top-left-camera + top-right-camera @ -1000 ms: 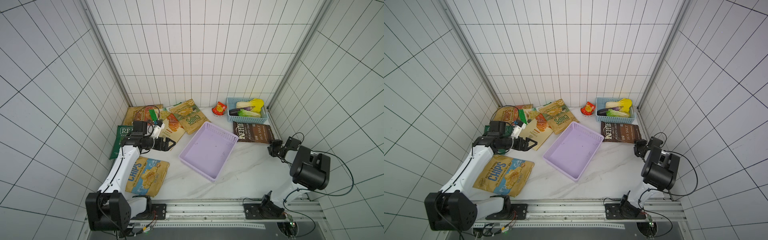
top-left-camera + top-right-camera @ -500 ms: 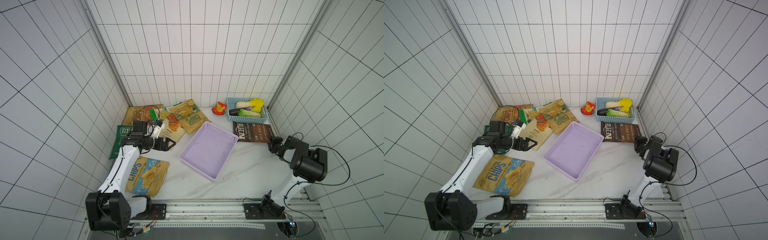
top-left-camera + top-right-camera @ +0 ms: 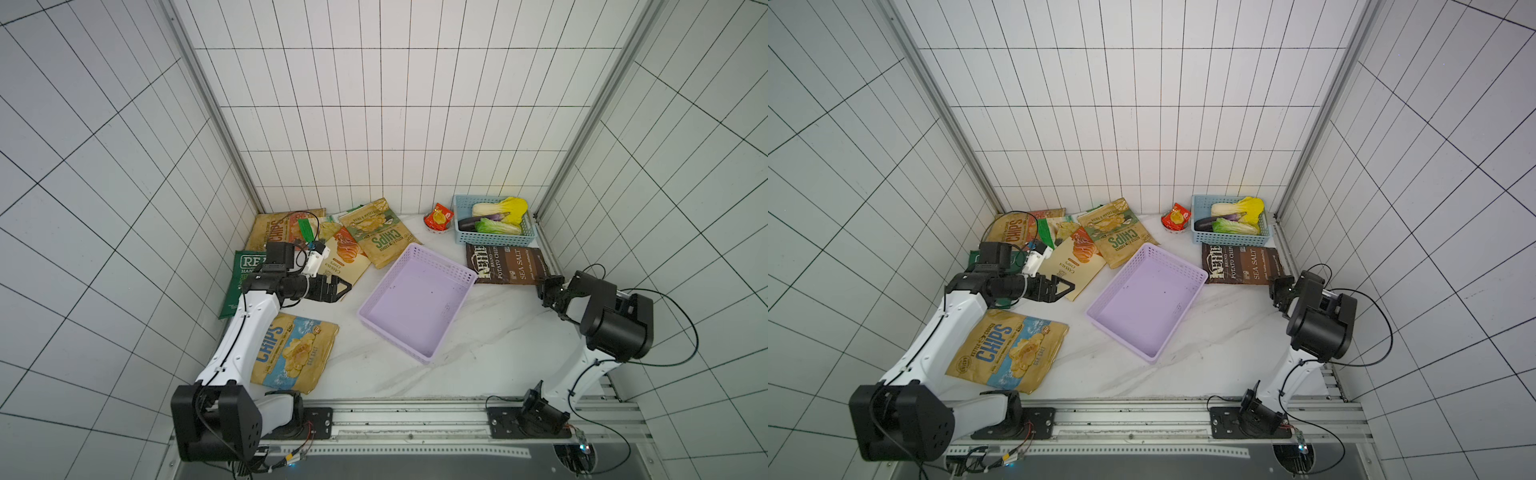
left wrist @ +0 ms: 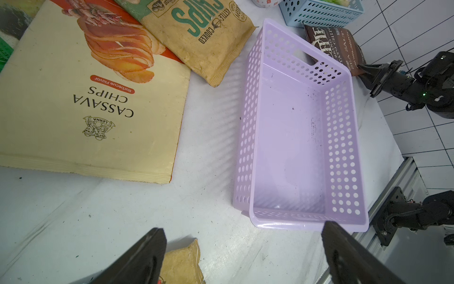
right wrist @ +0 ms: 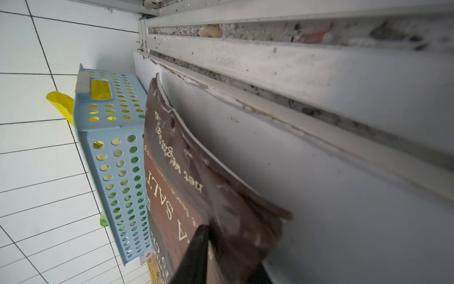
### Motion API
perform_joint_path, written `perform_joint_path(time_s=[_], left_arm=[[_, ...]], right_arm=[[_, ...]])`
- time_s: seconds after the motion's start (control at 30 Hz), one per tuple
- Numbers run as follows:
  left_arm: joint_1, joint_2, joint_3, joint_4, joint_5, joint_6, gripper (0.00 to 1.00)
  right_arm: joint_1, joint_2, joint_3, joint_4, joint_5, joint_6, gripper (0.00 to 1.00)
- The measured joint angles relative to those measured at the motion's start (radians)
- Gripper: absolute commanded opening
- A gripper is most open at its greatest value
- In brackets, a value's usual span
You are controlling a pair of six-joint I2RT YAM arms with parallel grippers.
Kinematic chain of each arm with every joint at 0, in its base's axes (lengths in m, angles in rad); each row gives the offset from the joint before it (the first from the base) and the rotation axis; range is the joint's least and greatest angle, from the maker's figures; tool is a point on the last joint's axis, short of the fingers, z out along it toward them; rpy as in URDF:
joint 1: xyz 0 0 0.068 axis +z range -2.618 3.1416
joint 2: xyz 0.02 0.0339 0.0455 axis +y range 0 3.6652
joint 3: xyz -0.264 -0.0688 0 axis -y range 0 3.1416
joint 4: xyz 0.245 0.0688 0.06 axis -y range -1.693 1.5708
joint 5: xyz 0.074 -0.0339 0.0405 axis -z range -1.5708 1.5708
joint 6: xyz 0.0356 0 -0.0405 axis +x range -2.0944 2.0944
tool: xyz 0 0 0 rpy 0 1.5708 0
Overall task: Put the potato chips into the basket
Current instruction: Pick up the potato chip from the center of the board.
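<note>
Mostly cropped, the right end effector [image 5: 221, 248] pinches the Kettle bag [image 5: 172, 172].

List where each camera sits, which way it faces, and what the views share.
Top views: high over the front rail, looking down on the table; left pincer and right pincer both show.
Left wrist: behind the left pincer, facing the lilac basket; own open fingers show.
Right wrist: low, facing the Kettle bag; own fingers pinch it.
Shared: every view shows the Kettle bag.
</note>
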Motion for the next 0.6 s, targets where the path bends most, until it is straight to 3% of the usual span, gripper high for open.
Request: perform_joint_path(time_s=[0.17, 0.33, 0.6], left_arm=[[0.0, 0.0, 0.0, 0.0, 0.007, 0.0, 0.97], [0.0, 0.007, 0.0, 0.0, 0.011, 0.0, 0.97], [0.0, 0.009, -0.002, -0.001, 0.014, 0.0, 0.97]], right_arm=[[0.001, -0.018, 0.0, -0.017, 0.0, -0.017, 0.0], [0.012, -0.064, 0.001, -0.047, 0.004, -0.035, 0.0], [0.052, -0.318, 0.006, -0.236, 0.098, -0.12, 0.0]])
